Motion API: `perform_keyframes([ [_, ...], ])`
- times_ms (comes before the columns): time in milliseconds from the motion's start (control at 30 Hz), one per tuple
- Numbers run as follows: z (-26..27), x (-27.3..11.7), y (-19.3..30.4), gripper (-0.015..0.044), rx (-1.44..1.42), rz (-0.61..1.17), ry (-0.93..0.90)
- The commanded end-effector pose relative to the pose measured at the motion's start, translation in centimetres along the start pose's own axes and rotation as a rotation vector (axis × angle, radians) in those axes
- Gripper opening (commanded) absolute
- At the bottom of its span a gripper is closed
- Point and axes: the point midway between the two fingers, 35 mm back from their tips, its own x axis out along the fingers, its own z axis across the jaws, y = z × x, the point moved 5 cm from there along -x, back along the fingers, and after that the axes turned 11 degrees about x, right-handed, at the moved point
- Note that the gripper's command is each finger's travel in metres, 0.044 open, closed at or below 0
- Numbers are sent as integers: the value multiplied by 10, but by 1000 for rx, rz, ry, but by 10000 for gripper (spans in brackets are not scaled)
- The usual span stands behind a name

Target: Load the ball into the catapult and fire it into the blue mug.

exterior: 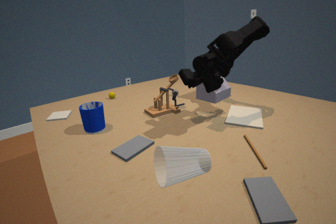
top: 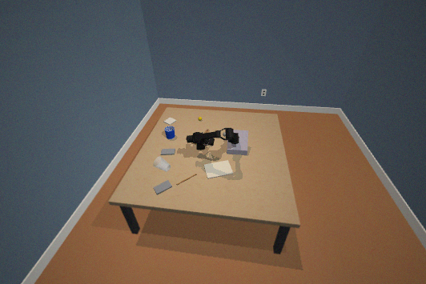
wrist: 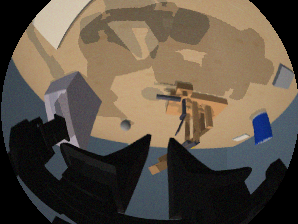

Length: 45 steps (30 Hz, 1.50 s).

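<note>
The wooden catapult (exterior: 160, 103) (wrist: 190, 111) stands mid-table with its arm raised, the empty spoon (exterior: 173, 78) at the top. The yellow ball (exterior: 112, 95) (top: 200, 118) lies on the table behind the blue mug (exterior: 92, 117) (top: 170, 132) (wrist: 262, 128), apart from both. The mug stands upright to the left of the catapult. My gripper (exterior: 184, 77) (wrist: 159, 140) hovers just right of the spoon. Its fingers are slightly apart with nothing gripped between them.
A clear cup (exterior: 181, 165) lies on its side near the front. Two grey slabs (exterior: 132, 147) (exterior: 268, 200), two white slabs (exterior: 246, 116) (exterior: 59, 115) and a wooden stick (exterior: 255, 151) lie around. The arm's lavender base block (exterior: 215, 93) stands behind the catapult.
</note>
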Motion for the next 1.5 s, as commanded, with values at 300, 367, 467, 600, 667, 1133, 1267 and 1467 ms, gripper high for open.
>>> perform_keyframes([
  [300, -61, -5, 2, 420, 337, -127, 19],
  [367, -71, -6, 3, 440, 398, -153, 19],
  [467, -86, -7, 6, 440, 491, -192, 17],
  [600, -108, -8, 11, 440, 617, -249, 15],
  [667, -119, -9, 14, 440, 679, -277, 14],
  [1133, -175, -5, 41, 440, 1034, -432, -21],
  [1267, -197, -6, 53, 440, 1148, -506, -37],
  [1467, -227, -6, 74, 440, 1319, -607, -74],
])
